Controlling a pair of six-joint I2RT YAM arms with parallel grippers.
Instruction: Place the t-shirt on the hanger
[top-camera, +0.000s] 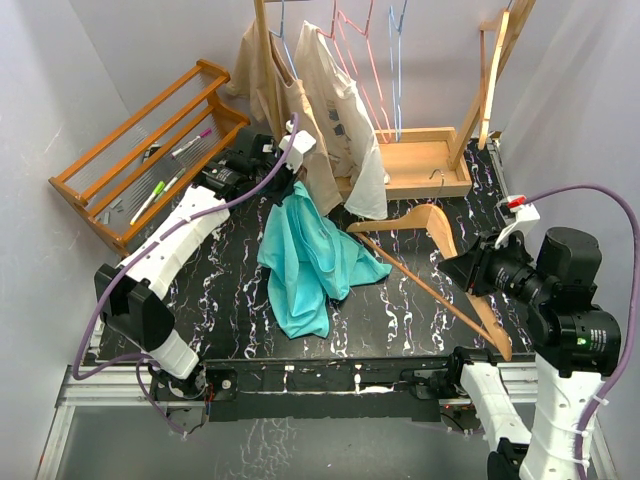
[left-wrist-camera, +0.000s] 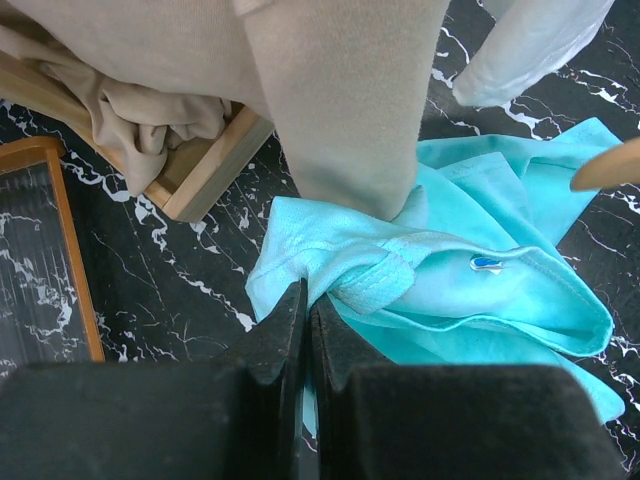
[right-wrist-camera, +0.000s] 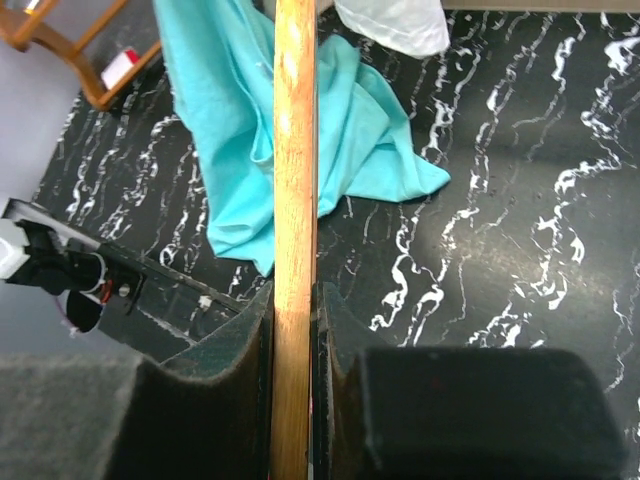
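**Top external.** A black bench (top-camera: 400, 310) veined with white fills the floor of a pale grey enclosure. At its far left stands a slatted wooden rack (top-camera: 150, 150). At the back, beige shirts (top-camera: 335, 110) hang from thin pink and blue wire hangers (top-camera: 375, 60) above a shallow wooden tray (top-camera: 420, 160). The t-shirt (top-camera: 305, 255) lies crumpled mid-bench, teal and creased, with its upper end drawn up in a peak to the left end effector (top-camera: 283, 172). The hanger (top-camera: 425, 218), of light-brown wood, slants from just right of the t-shirt toward the near right. There the right end effector (top-camera: 462, 272) holds one of its arms.

**Left wrist.** The left end effector (left-wrist-camera: 305, 300) is closed, its dark fingers (left-wrist-camera: 270, 340) pressed together on a folded edge of the t-shirt (left-wrist-camera: 480, 300). The cloth is bright turquoise, with a ribbed band and a small blue tag (left-wrist-camera: 487, 264). A beige shirt (left-wrist-camera: 340, 100) hangs over it, and the marbled bench (left-wrist-camera: 170, 290) shows to the left.

**Right wrist.** The right end effector (right-wrist-camera: 293, 300) is clamped on the hanger (right-wrist-camera: 295, 150), whose wooden arm runs straight up the frame between the padded fingers (right-wrist-camera: 235, 350). Behind it the t-shirt (right-wrist-camera: 360, 130) spreads on the bench (right-wrist-camera: 520, 230).
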